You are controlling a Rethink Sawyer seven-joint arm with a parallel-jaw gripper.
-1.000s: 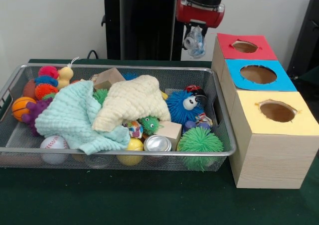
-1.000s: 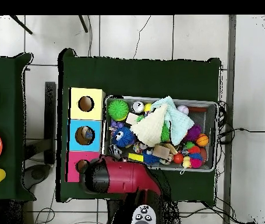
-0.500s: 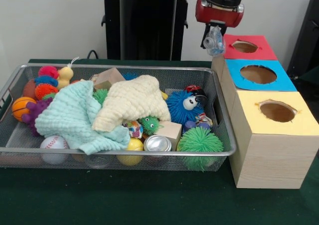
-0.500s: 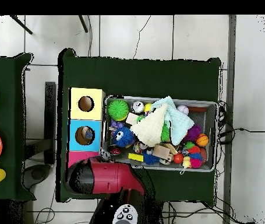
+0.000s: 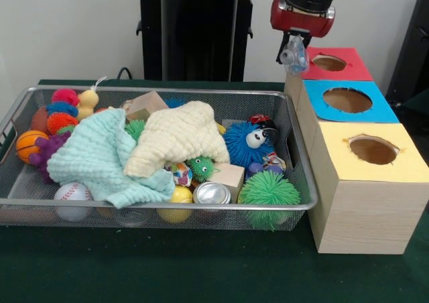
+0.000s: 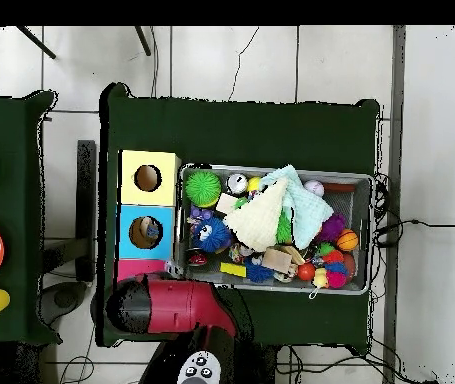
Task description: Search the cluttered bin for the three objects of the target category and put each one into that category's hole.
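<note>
In the front view, a silver wire-mesh bin (image 5: pixel 295 162) is seen on the dark green worktop (image 5: pixel 201 269), filled from left to right with an orange basketball-patterned ball (image 5: pixel 28 144), a white baseball (image 5: pixel 72 193), a mint green waffle cloth (image 5: pixel 100 157), a cream yellow cloth (image 5: pixel 181 137), a silver metal can (image 5: pixel 212 193), a blue furry ball with a cartoon eye (image 5: pixel 244 142) and a green spiky rubber ball (image 5: pixel 269 192). To the right of the bin, touching its side, a row of three wooden boxes is set: a yellow-topped box (image 5: pixel 365 182) nearest, a blue-topped box (image 5: pixel 348 100) behind it and a red-topped box (image 5: pixel 330 63) farthest, each with a round hole in its lid.

The red and black end effector (image 5: pixel 293 48) hangs above the left edge of the red-topped box, closed around a small clear crumpled plastic object (image 5: pixel 295 55) with a bluish tint, which is held in the air just left of the red box's hole.

In the overhead view, the held object and the fingers are partly hidden beneath the red arm housing (image 6: pixel 171 305), which also covers most of the red-topped box. Something lying inside the blue-topped box's hole is shown there, which the front view does not reveal; what it is cannot be told.
</note>
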